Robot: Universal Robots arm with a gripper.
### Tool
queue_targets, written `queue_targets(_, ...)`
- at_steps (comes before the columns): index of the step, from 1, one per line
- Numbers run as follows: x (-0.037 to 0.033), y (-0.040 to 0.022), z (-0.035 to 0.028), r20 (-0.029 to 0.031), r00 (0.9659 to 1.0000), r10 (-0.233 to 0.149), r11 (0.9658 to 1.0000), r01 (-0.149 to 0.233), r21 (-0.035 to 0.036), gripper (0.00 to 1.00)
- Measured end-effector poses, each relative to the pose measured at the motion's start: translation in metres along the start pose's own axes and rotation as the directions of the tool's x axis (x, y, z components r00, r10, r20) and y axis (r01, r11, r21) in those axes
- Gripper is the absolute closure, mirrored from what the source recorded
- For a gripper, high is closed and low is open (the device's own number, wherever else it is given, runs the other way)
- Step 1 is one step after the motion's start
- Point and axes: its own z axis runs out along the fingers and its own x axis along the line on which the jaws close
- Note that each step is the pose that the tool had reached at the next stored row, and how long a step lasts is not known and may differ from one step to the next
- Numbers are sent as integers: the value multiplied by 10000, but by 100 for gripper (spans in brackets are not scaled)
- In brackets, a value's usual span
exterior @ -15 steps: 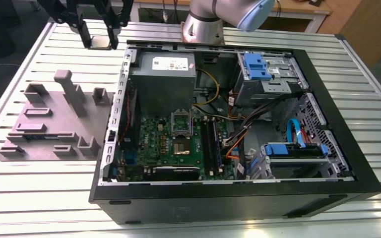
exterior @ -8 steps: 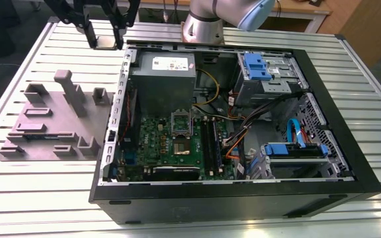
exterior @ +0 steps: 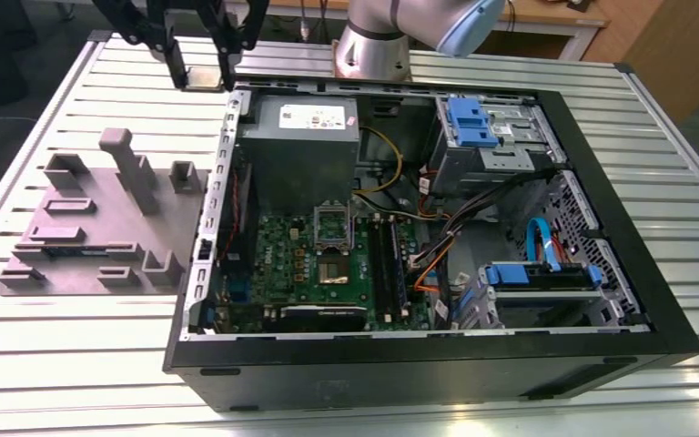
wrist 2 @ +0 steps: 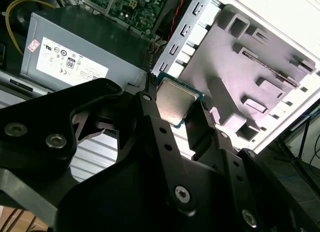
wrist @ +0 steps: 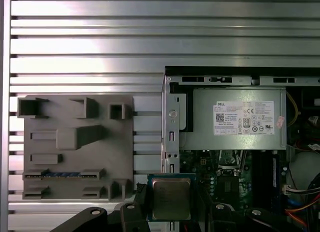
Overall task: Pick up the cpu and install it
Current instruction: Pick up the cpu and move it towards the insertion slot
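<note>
Second wrist view: the cpu is pinched by its edges between the closed jaws of the gripper.
Its silver top faces the camera. The chip is held in the air above the slatted table, just outside the far corner of the open computer case and near the grey power supply. The grey parts fixture lies well apart, and the motherboard sits inside the case.

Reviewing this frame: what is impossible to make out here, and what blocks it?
1. Underside of the cpu: it faces away from both wrist cameras.
2. Its gripped edges: covered by the fingers of the gripper in the second wrist view.
3. Arm: cut off by the exterior view's top edge.
</note>
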Motion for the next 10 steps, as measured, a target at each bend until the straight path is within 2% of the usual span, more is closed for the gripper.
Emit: queue_targets(10,-66,1,1,0,10000,0,10000,0,0,53)
